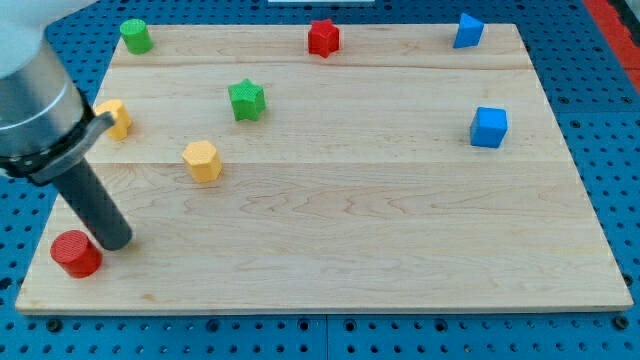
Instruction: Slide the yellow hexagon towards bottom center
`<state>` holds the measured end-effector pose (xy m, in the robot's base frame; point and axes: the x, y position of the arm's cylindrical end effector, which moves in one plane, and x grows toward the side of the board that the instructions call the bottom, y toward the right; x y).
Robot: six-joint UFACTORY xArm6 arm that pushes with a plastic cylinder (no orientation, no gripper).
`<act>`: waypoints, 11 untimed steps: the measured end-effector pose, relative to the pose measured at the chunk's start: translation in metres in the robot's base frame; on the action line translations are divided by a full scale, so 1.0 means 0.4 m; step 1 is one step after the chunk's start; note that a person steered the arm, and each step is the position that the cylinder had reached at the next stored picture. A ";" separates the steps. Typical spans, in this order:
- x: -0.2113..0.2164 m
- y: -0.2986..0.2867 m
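Observation:
The yellow hexagon (pixel 202 160) lies on the wooden board (pixel 350 220) at the left, a little above mid-height. My rod comes down from the view's top left and my tip (pixel 116 241) rests on the board at the lower left. The tip is below and to the left of the yellow hexagon, well apart from it. It stands just right of a red cylinder (pixel 76 253), close to it or touching it.
A second yellow block (pixel 116 117) sits at the left edge, partly behind the arm. A green star (pixel 246 99), a green cylinder (pixel 136 35), a red star (pixel 323 38), a blue cube (pixel 489 127) and a blue block (pixel 468 30) lie across the upper half.

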<state>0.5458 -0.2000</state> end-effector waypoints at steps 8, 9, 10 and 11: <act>-0.309 -0.012; -0.309 0.082; -0.309 0.148; -0.281 0.164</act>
